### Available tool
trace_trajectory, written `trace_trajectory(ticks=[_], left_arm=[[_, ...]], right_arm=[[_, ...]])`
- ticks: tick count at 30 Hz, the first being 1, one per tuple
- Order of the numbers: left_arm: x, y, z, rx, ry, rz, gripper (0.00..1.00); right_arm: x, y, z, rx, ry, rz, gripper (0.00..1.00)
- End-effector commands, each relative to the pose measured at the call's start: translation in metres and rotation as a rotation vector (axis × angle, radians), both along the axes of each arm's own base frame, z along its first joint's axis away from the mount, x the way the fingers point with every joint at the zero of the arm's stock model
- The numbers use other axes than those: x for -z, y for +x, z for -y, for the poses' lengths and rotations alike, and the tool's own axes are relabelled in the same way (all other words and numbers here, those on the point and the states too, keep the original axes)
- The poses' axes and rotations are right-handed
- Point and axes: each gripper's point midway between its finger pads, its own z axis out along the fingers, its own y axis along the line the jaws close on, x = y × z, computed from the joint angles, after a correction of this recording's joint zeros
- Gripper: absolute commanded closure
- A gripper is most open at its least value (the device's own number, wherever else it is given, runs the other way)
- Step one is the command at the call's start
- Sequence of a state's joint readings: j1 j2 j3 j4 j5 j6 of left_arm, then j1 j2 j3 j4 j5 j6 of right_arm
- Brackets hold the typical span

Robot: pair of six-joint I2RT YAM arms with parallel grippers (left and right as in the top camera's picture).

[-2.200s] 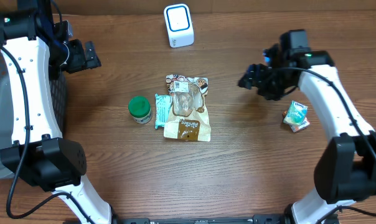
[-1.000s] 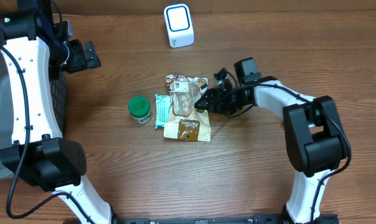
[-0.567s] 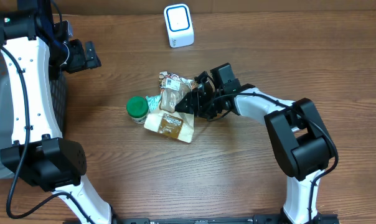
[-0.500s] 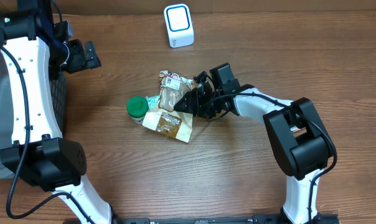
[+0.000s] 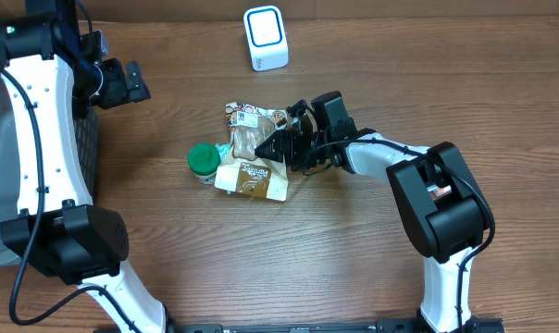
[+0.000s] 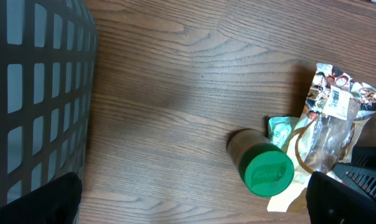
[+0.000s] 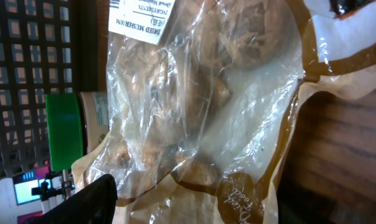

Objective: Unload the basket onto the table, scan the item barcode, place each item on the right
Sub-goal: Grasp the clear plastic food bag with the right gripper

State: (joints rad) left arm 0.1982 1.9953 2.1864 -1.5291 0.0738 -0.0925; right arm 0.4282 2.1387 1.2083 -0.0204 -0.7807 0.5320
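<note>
The bag of dried mushrooms lay crumpled on the wooden table, its right edge at the tips of the right gripper; in the right wrist view it filled nearly everything ahead of the jaws, clear window facing the camera, with a white printed label at its far end; both black fingers showed, one at the bag's lower left edge and the other at its lower right, but I cannot tell whether the jaws pinched the bag or merely stood against it.

Just past the bag, on the far side from the right jaws, a green-lidded jar lay touching the bag's edge; a teal packet was tucked between jar and bag, partly under the bag.

A white barcode scanner stood well beyond the right jaws, towards the table's far edge.

The left gripper hung well apart from all of this, its jaws spread wide with nothing between them; a dark mesh basket lay to the left of them, and the jar and bag ahead to their right.
</note>
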Motion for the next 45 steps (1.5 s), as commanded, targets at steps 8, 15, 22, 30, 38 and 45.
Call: trace_trajectory(ticks=[8,15,22,30,38,45], left_arm=[[-0.011,-0.003,-0.002,0.020,0.016,0.029,0.01],[-0.011,-0.003,-0.002,0.020,0.016,0.029,0.00],[-0.011,-0.003,-0.002,0.020,0.016,0.029,0.00],[-0.011,-0.003,-0.002,0.020,0.016,0.029,0.00],[-0.011,-0.003,-0.002,0.020,0.016,0.029,0.00],[-0.011,-0.003,-0.002,0.020,0.016,0.029,0.00]], right_arm=[[0.030,-0.020,-0.024,-0.015,-0.031,-0.042,0.30],[0.034,-0.021,-0.033,0.011,-0.011,-0.077,0.67],[0.029,-0.018,-0.030,0.007,0.012,-0.084,0.91],[-0.012,-0.013,-0.025,-0.074,0.177,-0.062,0.96],[-0.074,0.000,0.002,-0.054,0.160,0.084,0.96],[-0.111,-0.009,0.038,-0.010,-0.064,0.241,0.96]])
